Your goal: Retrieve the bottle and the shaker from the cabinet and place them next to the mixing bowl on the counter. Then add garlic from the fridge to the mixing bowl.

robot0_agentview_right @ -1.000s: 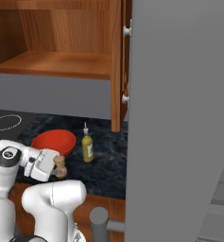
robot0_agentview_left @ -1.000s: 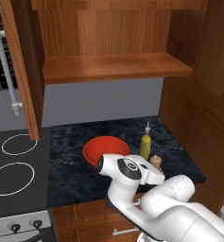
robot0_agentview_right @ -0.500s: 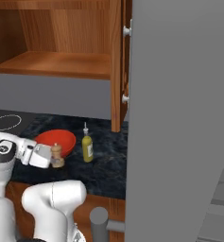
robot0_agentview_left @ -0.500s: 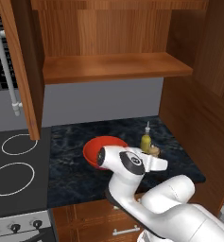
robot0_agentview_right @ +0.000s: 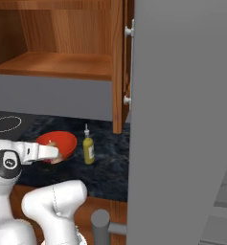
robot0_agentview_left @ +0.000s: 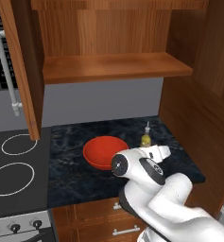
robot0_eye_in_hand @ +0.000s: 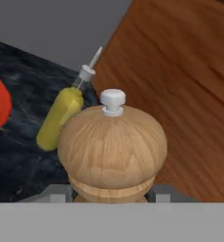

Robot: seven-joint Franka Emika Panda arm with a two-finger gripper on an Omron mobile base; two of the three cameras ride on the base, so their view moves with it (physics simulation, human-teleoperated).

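**Shaker in the tool, just off the bowl**

Big stuff first: grey fridge (robot0_agentview_right: 182, 119) fills the right side of the right base view, its wall running floor to top. Next, the wooden cabinet (robot0_agentview_left: 113, 71) w/ door swung open on the left, shelf bare wood. Below it the dark marbled counter (robot0_agentview_left: 75, 175), stove rings to the left of it.

Arm reaches over the counter's front, wrist turned toward the cabinet's side wall. Red mixing bowl (robot0_agentview_left: 104, 152) sits mid-counter, upright. Right base view has it too (robot0_agentview_right: 57, 143), partly behind the arm's wrist.

Yellow bottle (robot0_agentview_left: 146, 138) stands upright on the counter, just right of the bowl, near the wooden side wall; also at (robot0_agentview_right: 88, 149), thin white nozzle up. In the hand view it leans across the pic (robot0_eye_in_hand: 61, 118), that's the camera's roll.

Now the tool (robot0_agentview_right: 55, 155): clenched on the wooden shaker (robot0_eye_in_hand: 112, 151), domed top & white knob facing the hand cam, finger tips mostly hidden behind its body. Shaker is at bowl-rim level, by the bowl's near edge, bottle a little beyond it. Can't tell if its base touches the counter.
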